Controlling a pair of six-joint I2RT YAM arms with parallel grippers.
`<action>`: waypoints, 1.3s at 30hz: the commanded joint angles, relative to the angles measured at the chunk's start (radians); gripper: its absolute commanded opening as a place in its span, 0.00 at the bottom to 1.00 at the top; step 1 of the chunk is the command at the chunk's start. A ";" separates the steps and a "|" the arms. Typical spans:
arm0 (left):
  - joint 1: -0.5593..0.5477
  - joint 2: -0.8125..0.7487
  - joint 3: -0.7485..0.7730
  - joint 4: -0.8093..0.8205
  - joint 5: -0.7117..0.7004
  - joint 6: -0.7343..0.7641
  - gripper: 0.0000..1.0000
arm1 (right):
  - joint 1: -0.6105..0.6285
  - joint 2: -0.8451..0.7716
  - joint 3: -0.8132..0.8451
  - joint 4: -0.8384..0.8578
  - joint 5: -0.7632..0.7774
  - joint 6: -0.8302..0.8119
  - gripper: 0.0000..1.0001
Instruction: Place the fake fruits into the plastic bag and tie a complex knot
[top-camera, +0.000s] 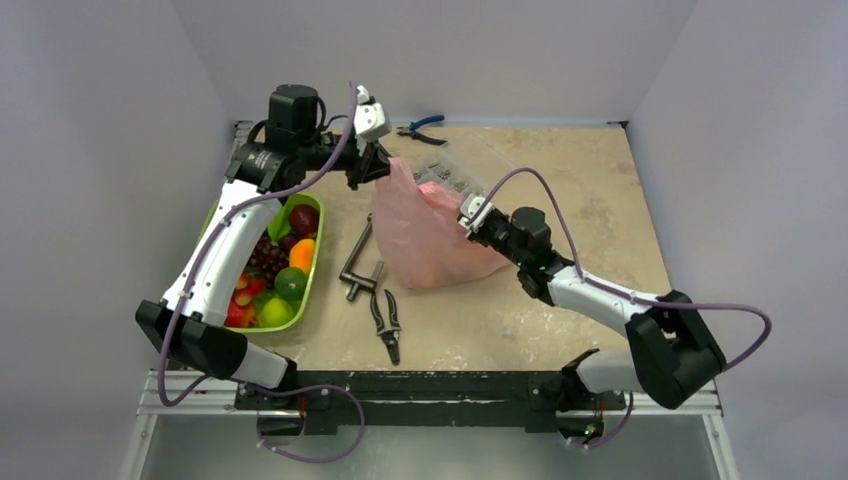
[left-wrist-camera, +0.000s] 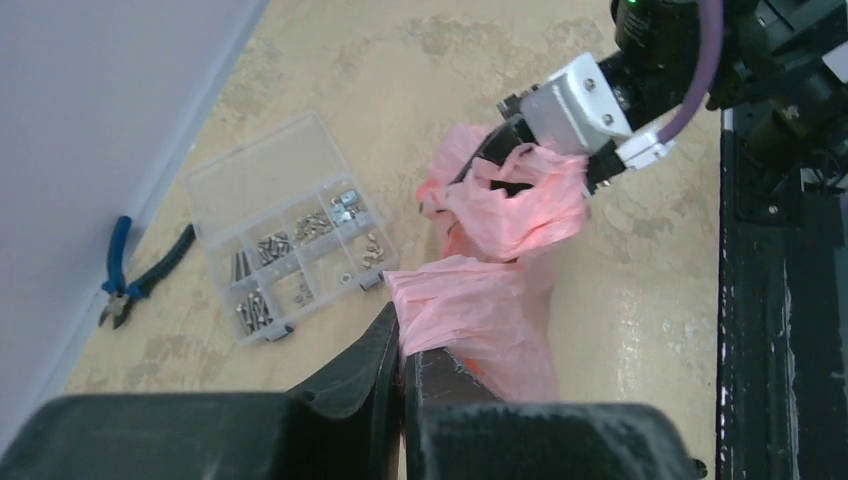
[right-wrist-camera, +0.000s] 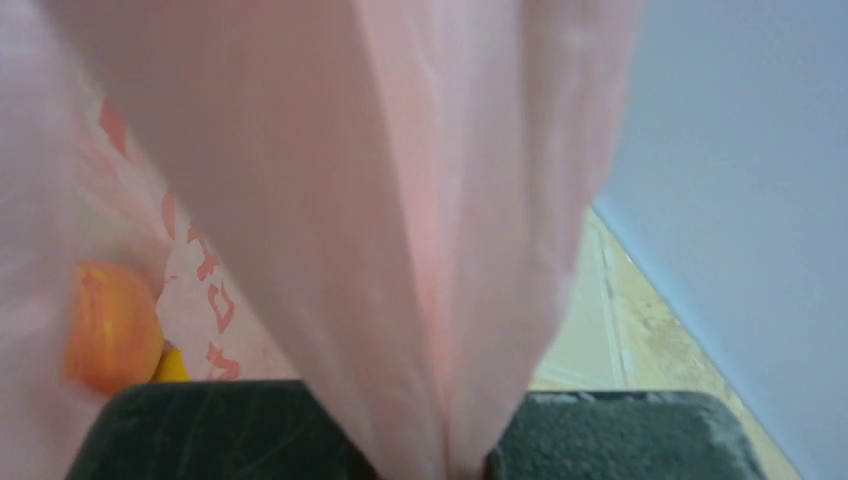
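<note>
The pink plastic bag (top-camera: 425, 240) stands in the middle of the table, its top stretched between both grippers. My left gripper (top-camera: 383, 162) is shut on a bunched handle at the bag's far left corner (left-wrist-camera: 470, 300); the jaws (left-wrist-camera: 405, 350) pinch the film. My right gripper (top-camera: 470, 213) is shut on the other handle, and pink film (right-wrist-camera: 450, 230) runs into its jaws (right-wrist-camera: 455, 465). An orange fruit (right-wrist-camera: 105, 325) shows through the bag wall. Several fake fruits, among them a dark red one (top-camera: 304, 218), an orange one (top-camera: 302, 254) and a green one (top-camera: 290, 282), lie in a tray. No knot shows.
The lime-green tray (top-camera: 311, 290) sits at the left under my left arm. A metal clamp (top-camera: 355, 260) and black pliers (top-camera: 387, 322) lie in front of the bag. A clear screw box (left-wrist-camera: 285, 230) and blue-handled pliers (left-wrist-camera: 120, 275) lie by the back wall.
</note>
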 joint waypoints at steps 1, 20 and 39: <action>0.018 -0.051 -0.105 0.036 0.096 0.226 0.00 | -0.025 0.082 -0.030 -0.172 0.224 -0.133 0.00; -0.049 -0.082 -0.206 -0.123 0.018 0.547 0.00 | -0.189 -0.048 0.473 -0.676 -0.196 0.454 0.88; -0.078 -0.152 -0.291 0.068 0.061 0.405 0.00 | 0.118 -0.086 0.529 -0.521 -0.404 0.558 0.99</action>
